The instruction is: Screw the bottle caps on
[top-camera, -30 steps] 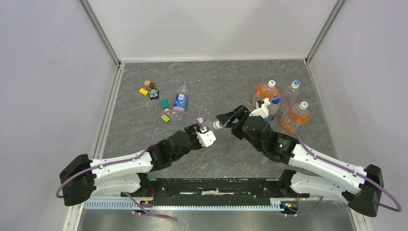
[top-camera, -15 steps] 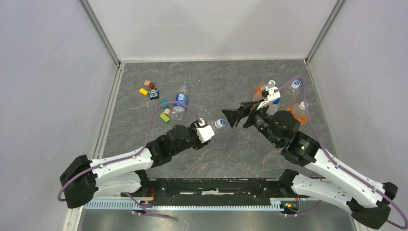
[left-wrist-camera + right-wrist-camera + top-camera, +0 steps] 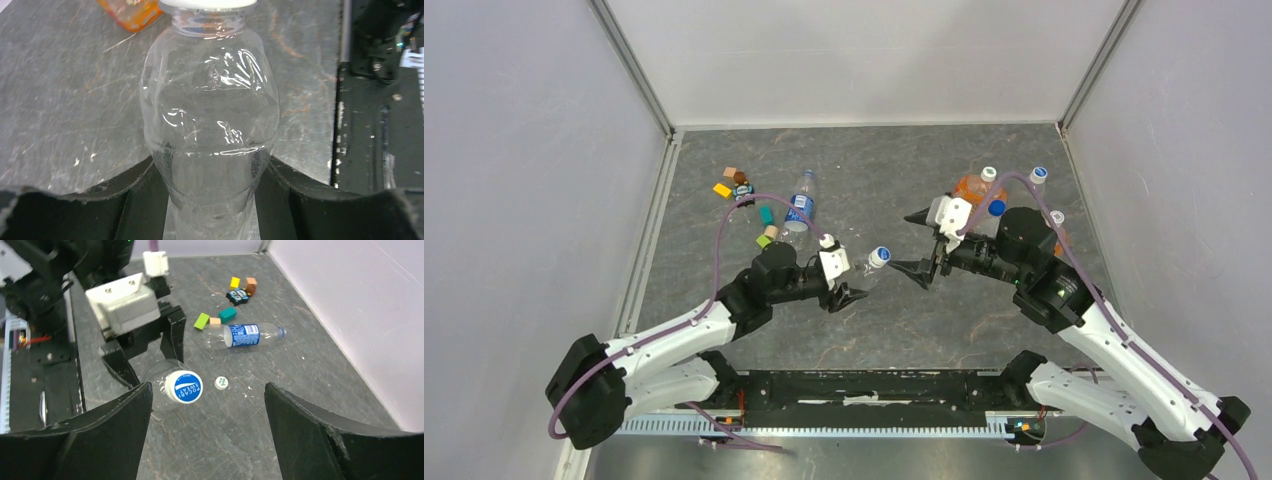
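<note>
The left claw (image 3: 212, 185) was pinching the unlabelled bottle (image 3: 210, 125) low on its clear body, one finger pressed to each side. In the top view the bottle's long axis ran from the claw towards between 1 and 2 o'clock, neck leading. A white cap with blue print (image 3: 183, 386) sat on that neck, its face turned to the right claw (image 3: 917, 243). That claw was spread wide, holding nothing, a short way off the cap at 2 o'clock from it.

A loose cap (image 3: 221, 383), small, white and round, lay flat on the grey worktop (image 3: 894, 160) just beside the held bottle's neck, on the side towards the labelled bottle (image 3: 799, 212). That bottle lay on its side at about 11 o'clock from the left claw, its long axis close to the 6-to-12 line and its neck pointing to 12 o'clock. Coloured blocks (image 3: 722, 189) were scattered on its 9 o'clock side. Farther off, at 1 o'clock from the right claw, an orange-liquid bottle (image 3: 972, 188) stood upright.
</note>
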